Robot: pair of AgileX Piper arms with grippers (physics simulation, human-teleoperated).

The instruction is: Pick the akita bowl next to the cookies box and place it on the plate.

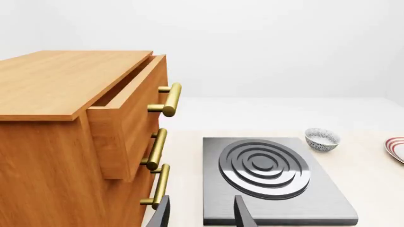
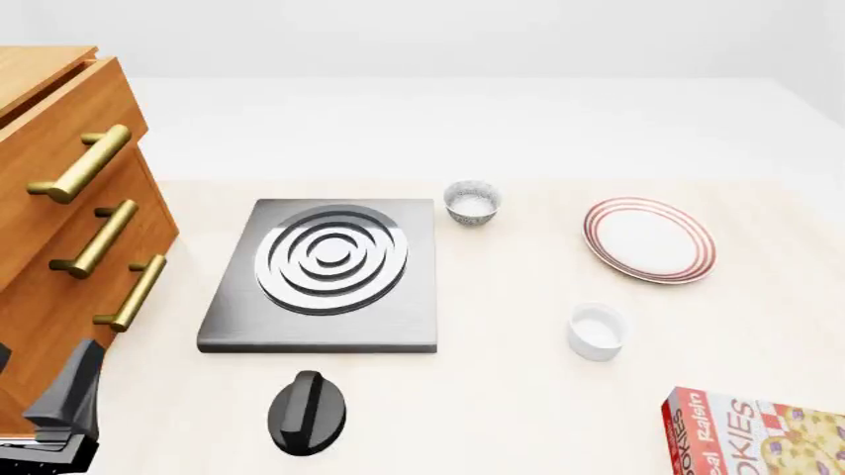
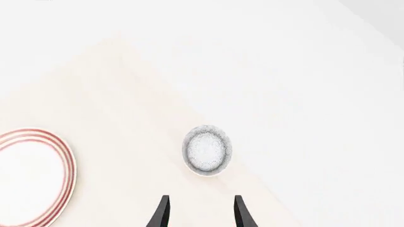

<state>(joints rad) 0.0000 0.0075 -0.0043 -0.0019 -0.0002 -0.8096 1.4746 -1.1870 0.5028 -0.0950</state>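
The akita bowl (image 3: 207, 150), speckled grey outside and white inside, shows only in the right wrist view. It sits near the table's edge, ahead of my right gripper (image 3: 200, 215), which is open, empty and well short of it. The plate (image 3: 28, 177) with red-brown rings lies beside that bowl, and it also shows in the front view (image 2: 648, 238). The cookies box (image 2: 759, 430) lies at the front right corner of the front view. My left gripper (image 1: 200, 215) is open and empty, low by the cabinet (image 2: 66, 406). The right arm is outside the front view.
A second speckled bowl (image 2: 472, 203) stands at the stove's far right corner. A plain white cup (image 2: 597, 332) sits between plate and box. The grey stove burner (image 2: 324, 262) has a black knob (image 2: 307, 411) in front. A wooden cabinet (image 2: 66, 198) with brass handles stands at the left.
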